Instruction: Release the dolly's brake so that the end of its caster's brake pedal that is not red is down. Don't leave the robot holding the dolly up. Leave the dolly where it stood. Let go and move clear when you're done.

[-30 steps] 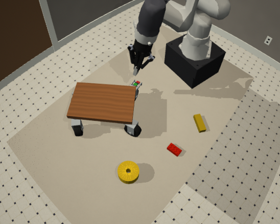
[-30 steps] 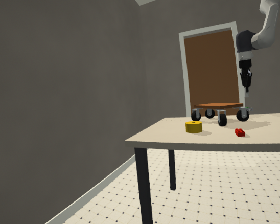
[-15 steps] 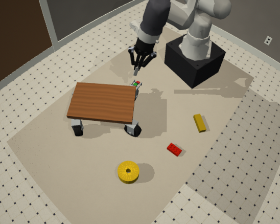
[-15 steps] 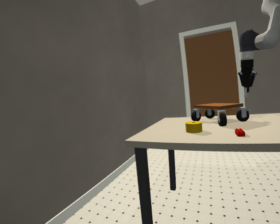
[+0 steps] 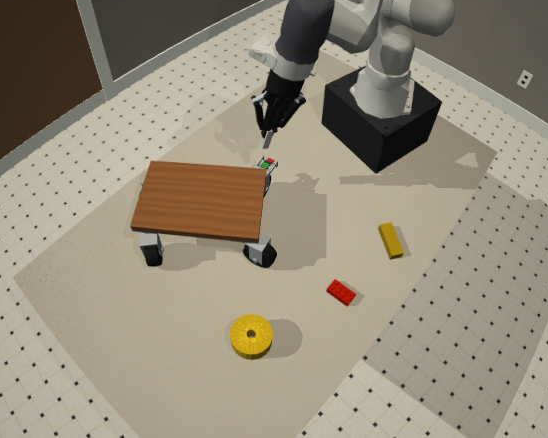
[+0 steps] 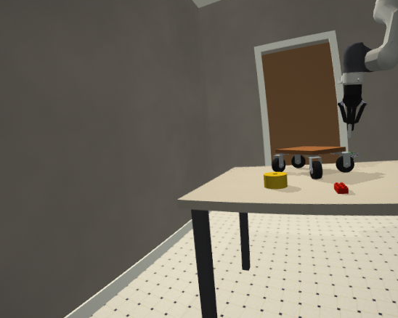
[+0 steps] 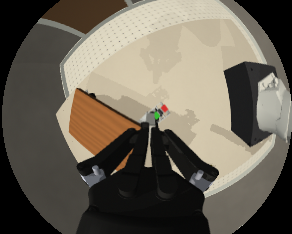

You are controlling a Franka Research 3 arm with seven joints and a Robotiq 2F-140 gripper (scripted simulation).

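Jaws pressed together and empty, the gripper (image 5: 268,139) hangs above the dolly's (image 5: 200,200) far-right brake pedal (image 5: 268,163), apparently without touching it.

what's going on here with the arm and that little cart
A robot arm has its shut, empty end effector hanging above the brake pedal at one corner of a wooden-topped dolly. It isn't touching the pedal. The dolly stands on its wheels on the table, with a yellow spool, a red brick and a yellow block lying apart from it.
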